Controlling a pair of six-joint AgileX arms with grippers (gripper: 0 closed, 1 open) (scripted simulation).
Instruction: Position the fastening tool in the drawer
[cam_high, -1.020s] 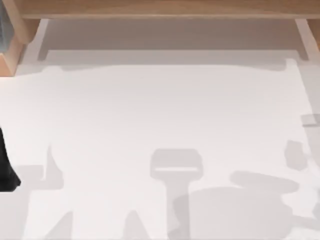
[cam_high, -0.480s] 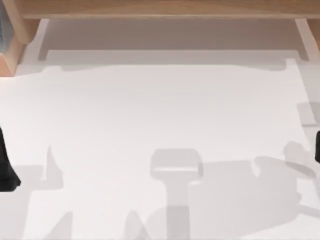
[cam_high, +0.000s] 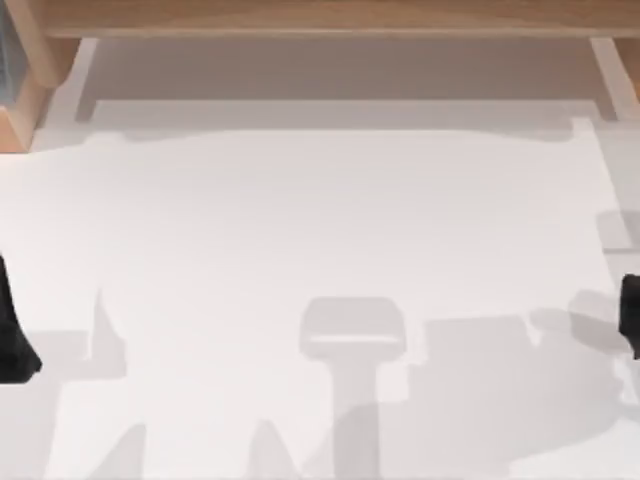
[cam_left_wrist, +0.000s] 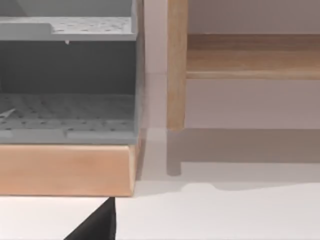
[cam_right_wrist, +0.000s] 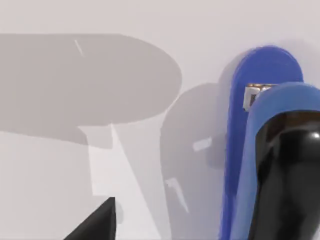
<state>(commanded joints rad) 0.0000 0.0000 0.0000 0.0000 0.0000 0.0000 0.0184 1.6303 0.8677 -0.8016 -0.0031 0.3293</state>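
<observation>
Approach to the fastening tool (cam_right_wrist: 260, 150) is judged to be the step in hand. The tool, blue with a glossy black part, is seen in the right wrist view lying on the white bench (cam_high: 320, 220), close under the right pincer (cam_right_wrist: 100, 222). Whether that pincer is open or closed cannot be told, nor whether anything has been gripped; the tool appears to rest on the bench, not lifted. In the top view the right arm (cam_high: 631, 315) is seen as a dark shape at the right edge of the bench, with its broad shadow cast beside it.

At the left edge the left arm (cam_high: 14, 335) is parked, and the state of the left pincer (cam_left_wrist: 97, 225) cannot be told either. Farther off, the grey drawer unit (cam_left_wrist: 67, 90) on its wooden base (cam_left_wrist: 65, 170) is faced by the left wrist camera (its compartments look open at the front), beside a wooden frame (cam_left_wrist: 176, 65) that runs along the far side of the bench.

For the next move, the right pincer would need to be centred over the tool and closed on it, and the tool then carried across the whole bench to the drawer, or handed over to the left arm.

Against the frame a second ago, when no dark shape was at the right edge, the right arm has come into the top view, and its shadow has shifted and changed shape. The left arm has not moved.
</observation>
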